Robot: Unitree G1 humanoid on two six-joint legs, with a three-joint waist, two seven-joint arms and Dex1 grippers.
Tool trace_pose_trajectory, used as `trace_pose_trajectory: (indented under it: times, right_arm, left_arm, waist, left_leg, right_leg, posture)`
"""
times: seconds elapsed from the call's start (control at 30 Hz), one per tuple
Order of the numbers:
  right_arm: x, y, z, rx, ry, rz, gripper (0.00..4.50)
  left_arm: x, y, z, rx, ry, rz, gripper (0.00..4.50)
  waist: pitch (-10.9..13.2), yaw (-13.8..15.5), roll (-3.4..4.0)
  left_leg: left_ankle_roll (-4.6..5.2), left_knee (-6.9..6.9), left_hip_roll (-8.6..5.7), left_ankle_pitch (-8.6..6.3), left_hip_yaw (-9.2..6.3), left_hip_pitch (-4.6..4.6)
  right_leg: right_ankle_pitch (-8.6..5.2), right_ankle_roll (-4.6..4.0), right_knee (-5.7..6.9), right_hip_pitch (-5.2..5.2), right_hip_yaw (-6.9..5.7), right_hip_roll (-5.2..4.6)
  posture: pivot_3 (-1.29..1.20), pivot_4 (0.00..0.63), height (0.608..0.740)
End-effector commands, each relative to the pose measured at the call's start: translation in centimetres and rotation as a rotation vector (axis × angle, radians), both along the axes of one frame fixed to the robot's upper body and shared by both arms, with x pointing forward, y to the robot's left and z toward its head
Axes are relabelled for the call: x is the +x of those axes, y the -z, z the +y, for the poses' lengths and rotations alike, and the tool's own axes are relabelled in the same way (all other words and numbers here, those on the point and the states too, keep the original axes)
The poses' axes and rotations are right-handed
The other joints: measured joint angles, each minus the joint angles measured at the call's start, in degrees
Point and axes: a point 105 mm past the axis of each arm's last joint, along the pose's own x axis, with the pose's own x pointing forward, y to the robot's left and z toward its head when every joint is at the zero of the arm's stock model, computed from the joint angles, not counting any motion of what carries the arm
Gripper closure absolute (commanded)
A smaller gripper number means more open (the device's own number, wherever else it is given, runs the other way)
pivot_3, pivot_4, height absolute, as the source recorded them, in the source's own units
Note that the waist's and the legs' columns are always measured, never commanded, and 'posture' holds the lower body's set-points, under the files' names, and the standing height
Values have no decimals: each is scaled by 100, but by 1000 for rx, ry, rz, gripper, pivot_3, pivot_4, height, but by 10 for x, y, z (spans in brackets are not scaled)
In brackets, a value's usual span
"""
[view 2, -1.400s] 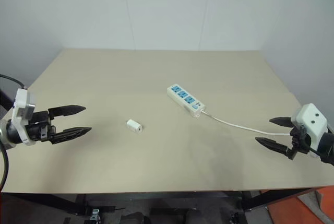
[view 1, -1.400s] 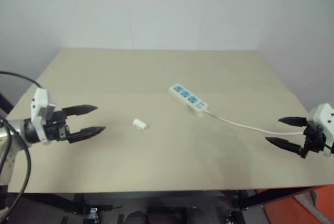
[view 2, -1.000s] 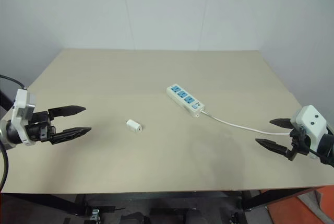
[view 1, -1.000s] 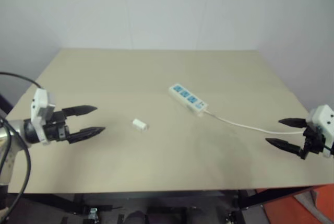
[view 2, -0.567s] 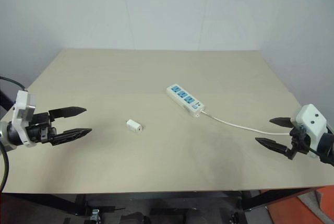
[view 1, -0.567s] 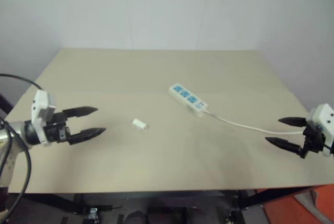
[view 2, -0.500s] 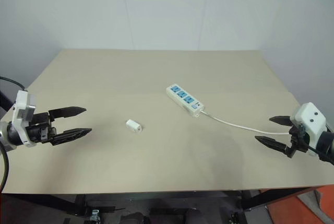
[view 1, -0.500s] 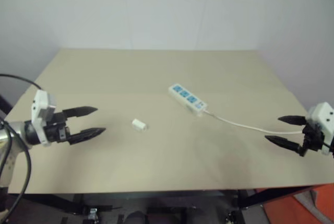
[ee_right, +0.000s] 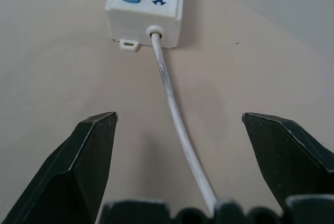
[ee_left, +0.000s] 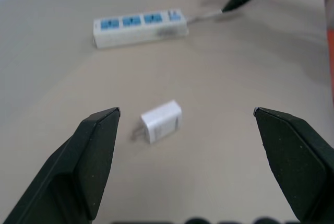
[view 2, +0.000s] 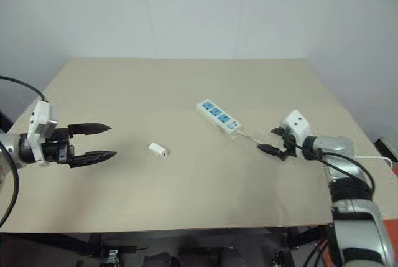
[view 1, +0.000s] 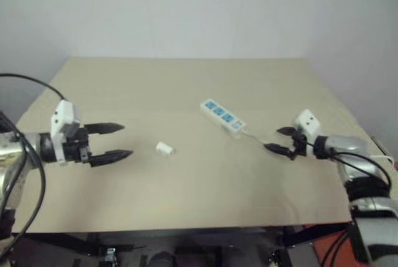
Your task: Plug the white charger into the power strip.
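Note:
The white charger (view 1: 164, 149) lies on its side near the middle of the tan table; in the left wrist view the charger (ee_left: 160, 121) rests between and beyond my open fingers. My left gripper (view 1: 119, 140) hovers open to its left, a short way off. The power strip (view 1: 222, 117) lies diagonally at centre right, its thin white cord (ee_right: 172, 103) running toward the right. My right gripper (view 1: 278, 139) stands open over that cord, just past the strip's cord end (ee_right: 146, 12), holding nothing.
The tan table (view 1: 186, 86) has bare surface at the back and along the front edge. A plain wall stands behind it. A black cable (view 1: 25, 80) loops beside my left arm.
My right gripper has swung in from the table's right edge toward the centre, now above the cord by the strip's end. The left gripper shifted only slightly. The view shifted a little.

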Motion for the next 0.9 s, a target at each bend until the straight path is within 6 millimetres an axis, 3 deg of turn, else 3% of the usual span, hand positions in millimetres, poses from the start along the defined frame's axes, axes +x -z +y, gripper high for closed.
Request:
trace_pose_trajectory:
  times: [0.03, 0.1, 0.2, 0.57, 0.77, 0.9]
  right_arm:
    - [10, 0, 2, -15, 6, -12, 0]
    - [14, 7, 6, -28, 3, 13, 0]
    - [15, 14, 11, -32, -8, 39, 569]
    - [18, 12, 21, -44, -58, 15, 4464]
    - [4, -5, 35, -27, -195, -74, 4464]
    - [-27, -11, 40, -19, -283, -117, 4464]
  left_arm:
    - [-3, -7, -3, 13, 23, -26, 19]
    - [-3, -7, -3, 6, 20, -28, 19]
    - [-3, -6, -3, 14, 18, -31, 0]
    - [-3, -5, -2, 7, 13, -51, 0]
    - [-2, -5, -2, 2, 16, -55, 0]
    - [-2, -5, -2, 2, 18, -54, 0]
  waist:
    - [0, 15, 0]
    - [0, 21, 0]
    - [0, 13, 1]
    - [0, -89, 1]
    - [1, -108, 1]
    - [1, -78, 1]
  left_leg:
    - [0, 0, -1, 0, 0, -6]
    - [0, 1, 1, 0, 1, -21]
    - [0, 1, 1, 0, 1, -24]
    - [-9, 3, 3, 5, -2, -11]
    - [-9, 2, 6, 5, -6, -14]
    - [-8, 1, 8, 5, -18, -25]
  right_leg:
    - [0, 0, -1, -6, 0, -2]
    - [1, 0, 0, -20, 0, -6]
    - [1, 0, 3, -24, 0, -8]
    - [4, -3, 20, -20, 1, -4]
    - [4, -3, 19, -23, 1, -5]
    - [3, -3, 20, -33, 1, -6]
  posture:
    - [0, 150, 740]
    - [0, 150, 740]
    - [0, 150, 740]
    - [0, 150, 740]
    - [0, 150, 740]
    - [0, 150, 740]
